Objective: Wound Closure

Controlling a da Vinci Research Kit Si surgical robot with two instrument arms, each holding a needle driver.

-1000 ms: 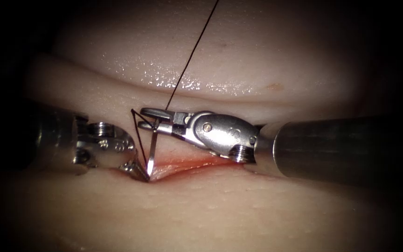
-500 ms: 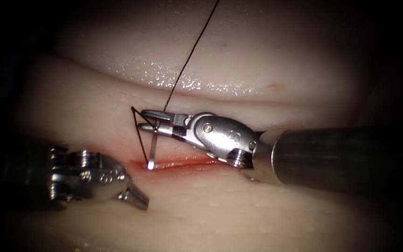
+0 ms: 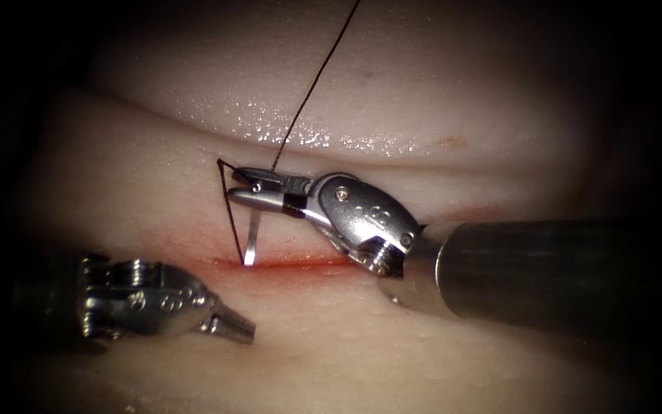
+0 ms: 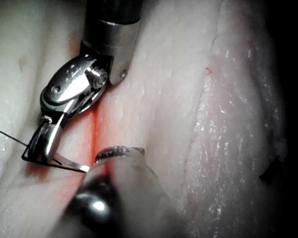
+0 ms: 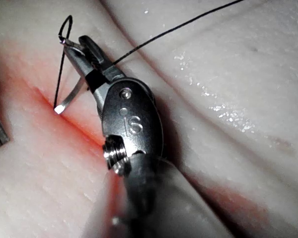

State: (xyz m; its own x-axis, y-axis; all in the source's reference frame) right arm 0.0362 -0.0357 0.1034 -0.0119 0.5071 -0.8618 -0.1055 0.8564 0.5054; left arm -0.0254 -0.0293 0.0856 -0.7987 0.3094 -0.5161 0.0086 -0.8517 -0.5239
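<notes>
Near the needle's thread end, your right tool [image 3: 248,189] has its jaws parted around it just above the cut [image 3: 300,263]. The needle hangs down from the jaws with its tip touching, or a hair above, the red line of the cut; whether the point has entered the tissue [image 3: 392,107] cannot be told from the endoscope view. In the right wrist view the tip [image 5: 58,109] sits at the edge of the red fluid [image 5: 84,126], seemingly bare.

Your left tool [image 3: 237,327] lies below the cut and toward its left end, apart from the needle, its jaws closed together on nothing. It has dropped away from the cut over the last second, while the right tool has rolled slightly at the wrist.

The thread [image 3: 312,88] runs up and away from the cut, and a short loop of it passes beside the needle from the jaws down to the cut.

Findings on risk:
- The jaws sit far back on the curve, so the needle may swivel in the jaws if the point meets resistance.
- The loop lies close to the needle shaft and could snag on the point or be pinched.
- The near lip of the cut stands unsupported, so a bite there could come out shallow or uneven.
</notes>
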